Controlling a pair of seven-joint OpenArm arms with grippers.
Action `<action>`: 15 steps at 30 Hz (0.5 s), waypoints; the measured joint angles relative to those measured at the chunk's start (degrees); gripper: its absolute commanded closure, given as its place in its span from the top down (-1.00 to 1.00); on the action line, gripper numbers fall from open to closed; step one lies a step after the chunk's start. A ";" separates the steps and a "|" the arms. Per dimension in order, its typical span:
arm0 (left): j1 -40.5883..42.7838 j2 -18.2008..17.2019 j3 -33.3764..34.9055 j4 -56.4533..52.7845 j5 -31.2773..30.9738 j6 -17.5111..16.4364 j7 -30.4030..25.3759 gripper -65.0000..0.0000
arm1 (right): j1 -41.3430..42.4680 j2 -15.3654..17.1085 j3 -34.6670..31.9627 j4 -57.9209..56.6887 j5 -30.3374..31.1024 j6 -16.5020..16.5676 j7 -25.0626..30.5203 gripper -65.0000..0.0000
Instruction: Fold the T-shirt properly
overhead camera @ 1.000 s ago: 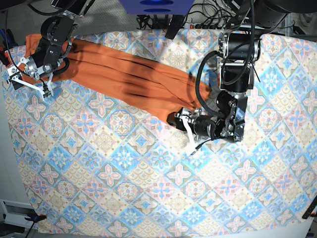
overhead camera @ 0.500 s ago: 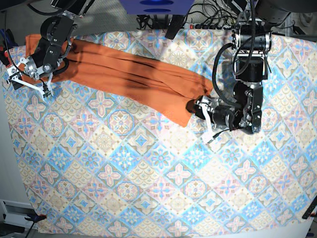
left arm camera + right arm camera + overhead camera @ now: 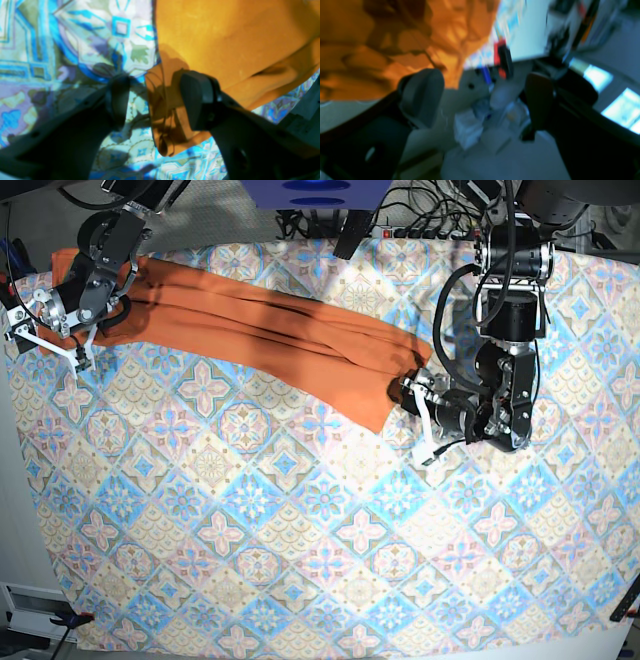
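Note:
The burnt-orange T-shirt (image 3: 260,330) lies as a long band from the far left corner to the table's middle. My left gripper (image 3: 420,420) sits low at its right end. In the left wrist view the left gripper (image 3: 157,102) is open, with a bunched edge of the T-shirt (image 3: 225,37) between the jaws. That edge rests against the right finger (image 3: 200,100), and a gap shows beside the other finger. My right gripper (image 3: 40,335) hangs at the shirt's far left end. The right gripper (image 3: 482,97) is open and empty, with the T-shirt (image 3: 382,37) behind one finger.
The blue-and-beige patterned tablecloth (image 3: 300,530) covers the whole table. Cables and a power strip (image 3: 420,225) lie by the near left corner. The right wrist view looks past the table's left edge at blurred clutter on the floor (image 3: 475,125).
My left gripper has moved right, drawing the shirt's right end out flatter, then nearly stopped. The right gripper has shifted slightly left and up at the shirt's other end.

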 measured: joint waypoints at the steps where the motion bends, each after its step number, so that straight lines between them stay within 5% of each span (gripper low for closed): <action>1: 0.00 -0.07 -0.02 0.00 0.02 0.00 0.07 0.11 | 0.00 0.07 0.04 0.00 -0.15 0.00 0.15 0.58; 15: 1.70 -1.27 -6.99 9.31 1.68 0.31 5.42 0.13 | 0.04 -0.13 -0.15 0.00 0.48 0.02 0.63 0.58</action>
